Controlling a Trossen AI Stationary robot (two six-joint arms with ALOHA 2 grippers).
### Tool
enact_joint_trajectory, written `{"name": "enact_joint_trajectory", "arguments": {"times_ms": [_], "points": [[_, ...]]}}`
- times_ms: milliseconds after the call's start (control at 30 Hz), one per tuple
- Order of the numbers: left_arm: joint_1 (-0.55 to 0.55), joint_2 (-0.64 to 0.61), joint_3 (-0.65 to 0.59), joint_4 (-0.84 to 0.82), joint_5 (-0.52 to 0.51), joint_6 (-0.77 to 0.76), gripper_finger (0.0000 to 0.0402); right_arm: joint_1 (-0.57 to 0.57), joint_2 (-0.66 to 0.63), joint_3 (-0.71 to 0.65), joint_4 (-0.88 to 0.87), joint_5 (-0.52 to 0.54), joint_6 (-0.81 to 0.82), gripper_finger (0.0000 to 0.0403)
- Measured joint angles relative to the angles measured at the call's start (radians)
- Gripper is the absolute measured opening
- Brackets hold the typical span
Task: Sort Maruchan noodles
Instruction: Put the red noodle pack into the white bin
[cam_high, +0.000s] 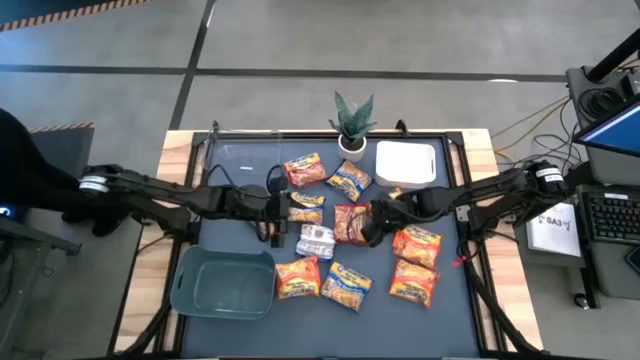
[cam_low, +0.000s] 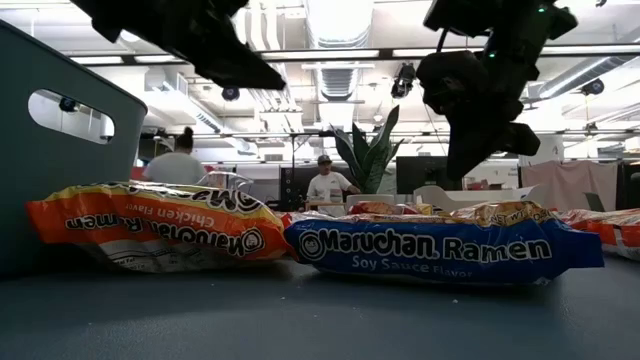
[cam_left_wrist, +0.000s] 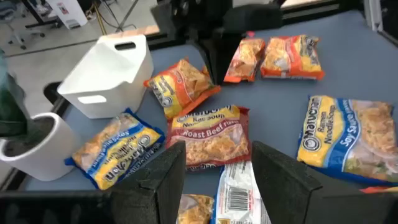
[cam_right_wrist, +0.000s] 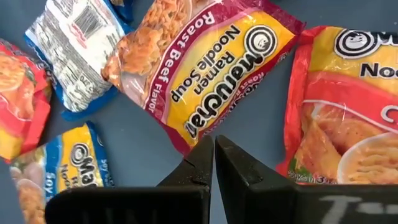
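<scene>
At table centre, about 10 ramen packets (cam_high: 318, 240) are seen scattered flat on the dark mat, between a teal bin (cam_high: 222, 283) at the near left and a white bin (cam_high: 405, 163) at the far right, with a potted plant (cam_high: 352, 122) beside the white bin. No packet is seen inside either bin, so the sort is judged barely begun, at the approach-and-pick step. Left gripper (cam_left_wrist: 217, 177) is held above the silvery-white packet (cam_left_wrist: 236, 193), fingers partly spread and holding nothing. Right gripper (cam_right_wrist: 214, 165) is poised over bare mat just beside the edge of the Roast Beef packet (cam_right_wrist: 202, 68), fingers pressed together and empty. The Roast Beef packet lies flat, face up; in the high view its long axis runs roughly front to back on the table, slightly tilted. The silvery-white packet lies back side up, barcode showing, with its long axis roughly across the table. Next move is judged to call for the right fingers to be opened before any descent, then aligned across a packet's short side; the crinkly film may slip or bunch under a shallow pinch. Which bin takes which flavour cannot be told.
</scene>
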Motion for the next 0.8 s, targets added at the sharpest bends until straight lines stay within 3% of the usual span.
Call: {"name": "enact_joint_trajectory", "arguments": {"times_ms": [233,800], "points": [[0.0,0.112,0.0,0.125,0.001,0.0,0.0166,0.069,0.007,-0.028,0.073,0.111,-0.001,0.0009],[0.0,0.262,0.001,0.256,0.003,-0.067,0.0166,0.068,-0.007,-0.098,0.168,0.125,-0.082,0.0009]]}}
